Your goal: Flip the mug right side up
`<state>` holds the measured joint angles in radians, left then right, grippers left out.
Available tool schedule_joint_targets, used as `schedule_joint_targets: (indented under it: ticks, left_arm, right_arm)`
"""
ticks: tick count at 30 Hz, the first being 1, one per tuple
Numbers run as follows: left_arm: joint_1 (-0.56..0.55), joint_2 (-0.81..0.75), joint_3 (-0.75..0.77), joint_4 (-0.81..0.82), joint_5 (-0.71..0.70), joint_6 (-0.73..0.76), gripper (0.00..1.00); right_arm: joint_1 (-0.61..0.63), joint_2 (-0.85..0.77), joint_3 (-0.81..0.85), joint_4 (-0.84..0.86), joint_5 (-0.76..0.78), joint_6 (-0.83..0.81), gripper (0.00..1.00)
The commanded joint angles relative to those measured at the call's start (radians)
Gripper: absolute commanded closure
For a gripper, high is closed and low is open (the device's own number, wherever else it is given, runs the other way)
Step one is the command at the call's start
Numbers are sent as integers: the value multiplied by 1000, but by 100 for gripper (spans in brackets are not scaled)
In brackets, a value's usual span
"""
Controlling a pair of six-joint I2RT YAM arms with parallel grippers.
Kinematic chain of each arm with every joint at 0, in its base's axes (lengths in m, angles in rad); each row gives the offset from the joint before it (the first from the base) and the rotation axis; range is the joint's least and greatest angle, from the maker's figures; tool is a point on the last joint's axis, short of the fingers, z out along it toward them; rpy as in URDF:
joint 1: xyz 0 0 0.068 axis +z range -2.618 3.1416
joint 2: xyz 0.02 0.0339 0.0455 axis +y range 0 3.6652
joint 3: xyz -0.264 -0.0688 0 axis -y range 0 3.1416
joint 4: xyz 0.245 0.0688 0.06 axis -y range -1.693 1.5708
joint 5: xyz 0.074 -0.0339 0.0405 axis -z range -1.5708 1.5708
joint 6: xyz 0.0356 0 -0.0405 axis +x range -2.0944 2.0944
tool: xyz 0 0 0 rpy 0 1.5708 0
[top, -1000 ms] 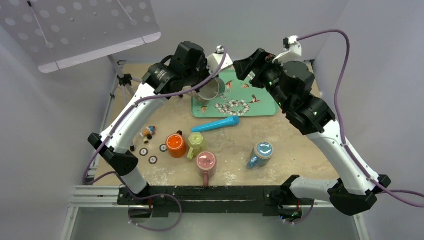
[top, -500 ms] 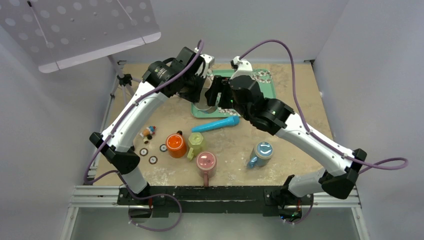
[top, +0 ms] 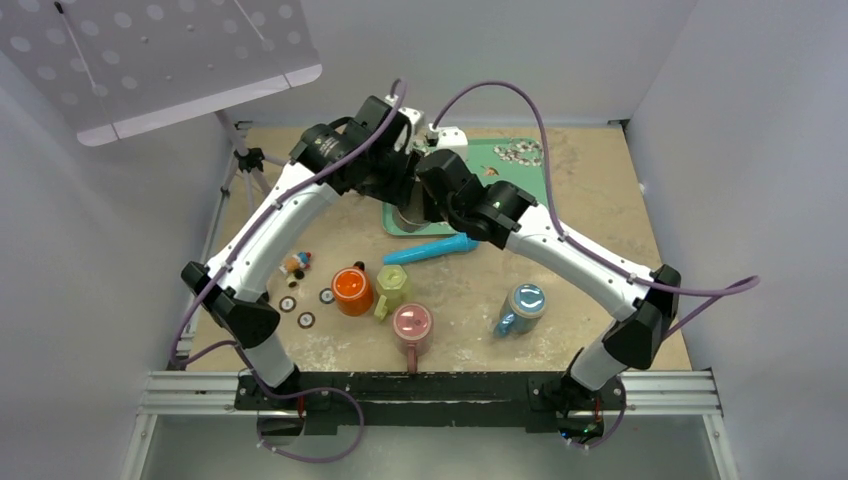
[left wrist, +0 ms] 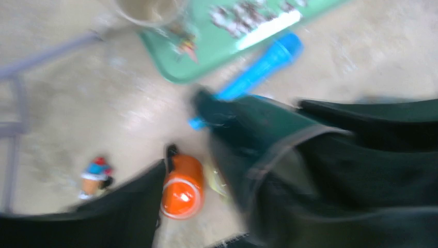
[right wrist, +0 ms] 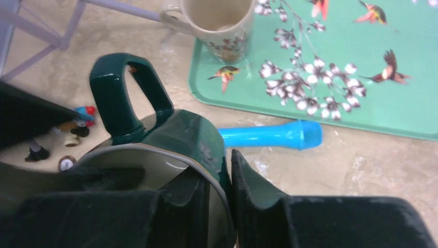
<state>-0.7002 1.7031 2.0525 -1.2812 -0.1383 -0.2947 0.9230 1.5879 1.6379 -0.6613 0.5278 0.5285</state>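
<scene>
Pinching green mug point(right wrist: 181, 129), right end effector point(right wrist: 221, 186)

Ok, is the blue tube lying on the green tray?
No, the blue tube lies on the table, just outside the edge of the green tray.

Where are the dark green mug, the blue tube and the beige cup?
dark green mug point(right wrist: 190, 135): right wrist view, on its outer wall.
blue tube point(right wrist: 268, 136): right wrist view, on its mid-body.
beige cup point(right wrist: 228, 42): right wrist view, on its outer wall.
</scene>
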Motion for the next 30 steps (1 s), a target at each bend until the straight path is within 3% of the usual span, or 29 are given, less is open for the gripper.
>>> schedule_joint_targets:
  ticks: [1,7,14,21,30]
  left_arm:
    - [50,-105,39,191,222,108,2]
    - [222,-87,175,195,260,194,0]
    - [229,-224,-61,142,381,377,0]
    - [237,-328,-238,65,339,451,0]
    - [237,-363,-434,-70,384,655,3]
  right_arm:
    - [-122,-50,46,-31,-69,-32,100]
    - [-361,-69,41,2,-163,-114,100]
    - [-682,131,103,36,-300,-167,100]
    - [-790,370,209,2,-277,-181,100]
    - [-831,442,136,35,-286,-188,99]
